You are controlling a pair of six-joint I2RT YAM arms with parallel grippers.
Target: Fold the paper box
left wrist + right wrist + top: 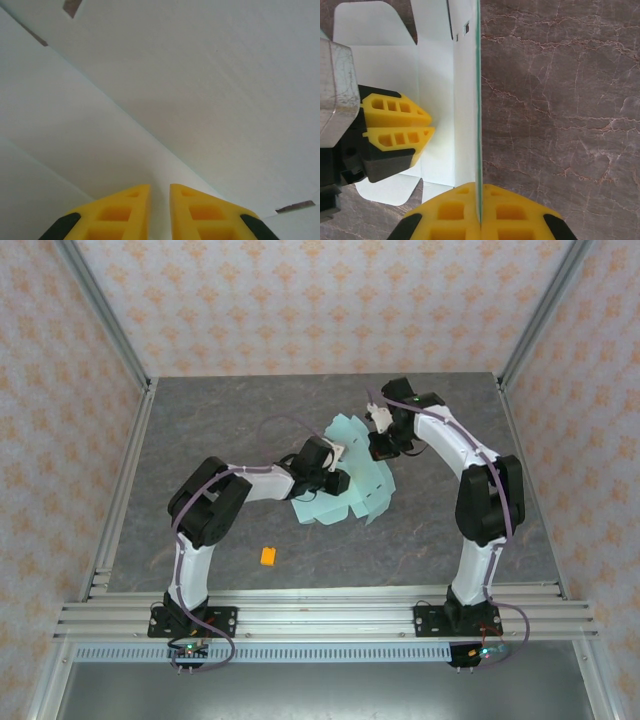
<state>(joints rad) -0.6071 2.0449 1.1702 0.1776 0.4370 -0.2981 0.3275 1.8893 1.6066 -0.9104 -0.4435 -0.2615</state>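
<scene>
Where right tool clamps, paper box stands.

Sm. orange block on grey marbled tbl (nr front edge).

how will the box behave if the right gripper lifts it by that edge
Probably floppy: the box is a thin sheet, a mere sliver edge-on in the right gripper, so it would likely sag. Likely light: a fingertip pinch seems to hold a panel raised. Its cut flaps could crease or bend easily.
</scene>
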